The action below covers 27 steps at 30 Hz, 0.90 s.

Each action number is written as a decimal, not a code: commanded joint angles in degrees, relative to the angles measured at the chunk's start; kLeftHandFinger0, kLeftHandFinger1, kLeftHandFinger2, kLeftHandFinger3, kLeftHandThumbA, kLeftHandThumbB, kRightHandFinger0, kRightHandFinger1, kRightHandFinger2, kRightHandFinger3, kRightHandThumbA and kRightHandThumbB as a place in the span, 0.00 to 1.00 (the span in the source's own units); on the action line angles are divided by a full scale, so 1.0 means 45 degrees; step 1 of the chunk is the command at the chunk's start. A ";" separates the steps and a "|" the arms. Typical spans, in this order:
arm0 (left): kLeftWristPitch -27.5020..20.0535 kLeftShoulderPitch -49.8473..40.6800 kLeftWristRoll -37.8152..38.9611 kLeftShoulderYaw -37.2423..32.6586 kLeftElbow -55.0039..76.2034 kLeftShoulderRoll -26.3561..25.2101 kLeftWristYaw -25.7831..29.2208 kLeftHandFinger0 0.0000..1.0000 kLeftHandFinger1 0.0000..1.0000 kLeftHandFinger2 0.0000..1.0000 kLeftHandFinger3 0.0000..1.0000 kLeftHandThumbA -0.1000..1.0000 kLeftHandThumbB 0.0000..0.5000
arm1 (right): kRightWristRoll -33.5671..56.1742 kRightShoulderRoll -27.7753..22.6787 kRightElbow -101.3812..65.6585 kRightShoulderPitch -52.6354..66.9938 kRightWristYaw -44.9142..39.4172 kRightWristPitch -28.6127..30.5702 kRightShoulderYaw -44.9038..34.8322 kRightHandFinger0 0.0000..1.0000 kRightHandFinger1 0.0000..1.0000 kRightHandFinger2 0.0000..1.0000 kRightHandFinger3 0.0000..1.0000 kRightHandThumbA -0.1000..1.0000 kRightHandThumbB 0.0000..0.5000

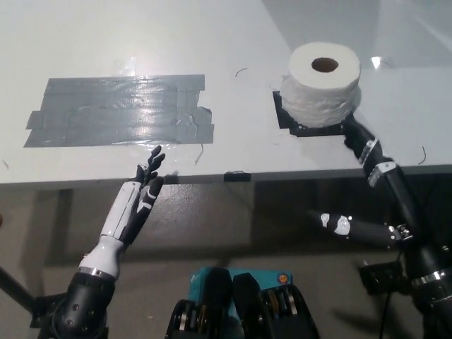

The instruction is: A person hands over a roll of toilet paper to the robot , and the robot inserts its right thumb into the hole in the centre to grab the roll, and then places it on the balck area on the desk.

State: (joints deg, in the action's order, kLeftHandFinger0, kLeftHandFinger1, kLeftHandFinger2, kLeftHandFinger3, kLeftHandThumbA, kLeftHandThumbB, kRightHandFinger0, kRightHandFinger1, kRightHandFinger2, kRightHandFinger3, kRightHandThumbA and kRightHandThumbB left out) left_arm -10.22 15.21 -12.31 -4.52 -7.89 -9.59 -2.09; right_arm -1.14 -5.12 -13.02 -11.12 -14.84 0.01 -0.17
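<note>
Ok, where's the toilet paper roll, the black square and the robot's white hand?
toilet paper roll [319, 102], head view, on its side wall.
black square [280, 113], head view, on its bare left edge.
left hand [145, 185], head view, on its palm.

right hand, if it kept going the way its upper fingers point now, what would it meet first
Probably the toilet paper roll: the right hand is open below the desk edge, upper fingers angled up toward the roll's base. Depth is unclear.

My black right hand [374, 191] is low on my right side, fingers spread wide and holding nothing, one pointing up and away, another out to the left. My white left hand [138, 201] rests lower left, fingers extended upward and slightly apart.
</note>
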 commanded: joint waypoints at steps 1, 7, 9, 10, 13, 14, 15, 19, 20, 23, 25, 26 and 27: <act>-0.0378 -0.0279 -0.0150 0.0012 0.0548 0.0061 0.0231 1.00 1.00 1.00 1.00 1.00 0.25 | 0.0994 0.0159 0.0738 0.0124 0.0242 0.1031 -0.0231 1.00 1.00 1.00 1.00 0.97 0.46; -0.0852 -0.0733 -0.0102 0.0005 0.0454 0.0200 0.0345 1.00 1.00 1.00 1.00 1.00 0.25 | 0.1115 0.0113 0.1264 0.0463 0.0119 0.1198 -0.0151 1.00 1.00 1.00 1.00 0.99 0.47; -0.1011 -0.0927 -0.0041 0.0029 0.0432 0.0248 0.0374 1.00 1.00 1.00 1.00 1.00 0.24 | 0.1073 0.0078 0.1395 0.0599 0.0086 0.1281 -0.0088 1.00 1.00 1.00 1.00 0.99 0.47; -0.1045 -0.1048 -0.0042 0.0045 0.0448 0.0258 0.0390 1.00 1.00 1.00 1.00 1.00 0.25 | 0.1046 0.0063 0.1498 0.0677 0.0061 0.1360 -0.0038 1.00 1.00 1.00 1.00 0.99 0.47; -0.1053 -0.1351 -0.0031 0.0096 0.0553 0.0311 0.0397 1.00 1.00 1.00 1.00 1.00 0.23 | 0.1006 0.0012 0.1681 0.0870 -0.0017 0.1562 0.0071 1.00 1.00 1.00 1.00 0.99 0.48; -0.1084 -0.1410 -0.0050 0.0116 0.0571 0.0327 0.0408 1.00 1.00 1.00 1.00 1.00 0.22 | 0.0989 -0.0016 0.1714 0.0912 -0.0039 0.1617 0.0101 1.00 1.00 1.00 1.00 0.99 0.48; -0.1150 -0.1511 -0.0110 0.0129 0.0602 0.0325 0.0442 1.00 1.00 1.00 1.00 1.00 0.20 | 0.0970 -0.0034 0.1680 0.0993 -0.0066 0.1639 0.0147 1.00 1.00 1.00 1.00 0.99 0.47; -0.1018 -0.1875 -0.0105 0.0210 0.0777 0.0318 0.0409 1.00 1.00 1.00 1.00 1.00 0.21 | 0.0985 -0.0035 0.1524 0.1241 -0.0123 0.1606 0.0314 1.00 1.00 1.00 1.00 0.96 0.43; -0.0997 -0.1950 -0.0129 0.0218 0.0793 0.0318 0.0414 1.00 1.00 1.00 1.00 1.00 0.21 | 0.0992 -0.0030 0.1486 0.1304 -0.0124 0.1584 0.0346 1.00 1.00 1.00 1.00 0.96 0.44; -0.0876 -0.2139 -0.0077 0.0249 0.0911 0.0350 0.0367 1.00 1.00 1.00 1.00 1.00 0.21 | 0.0946 -0.0021 0.1394 0.1480 -0.0081 0.1552 0.0426 1.00 1.00 1.00 1.00 0.97 0.47; -0.0854 -0.2208 -0.0076 0.0266 0.0962 0.0360 0.0345 1.00 1.00 1.00 1.00 1.00 0.19 | 0.0951 -0.0021 0.1355 0.1547 -0.0052 0.1535 0.0465 1.00 1.00 1.00 1.00 0.97 0.47; -0.0851 -0.2230 -0.0090 0.0270 0.0992 0.0359 0.0335 1.00 1.00 1.00 1.00 1.00 0.19 | 0.0947 -0.0026 0.1344 0.1563 -0.0044 0.1544 0.0481 1.00 1.00 1.00 1.00 0.97 0.47; -0.0851 -0.2230 -0.0090 0.0270 0.0992 0.0359 0.0335 1.00 1.00 1.00 1.00 1.00 0.19 | 0.0947 -0.0026 0.1344 0.1563 -0.0044 0.1544 0.0481 1.00 1.00 1.00 1.00 0.97 0.47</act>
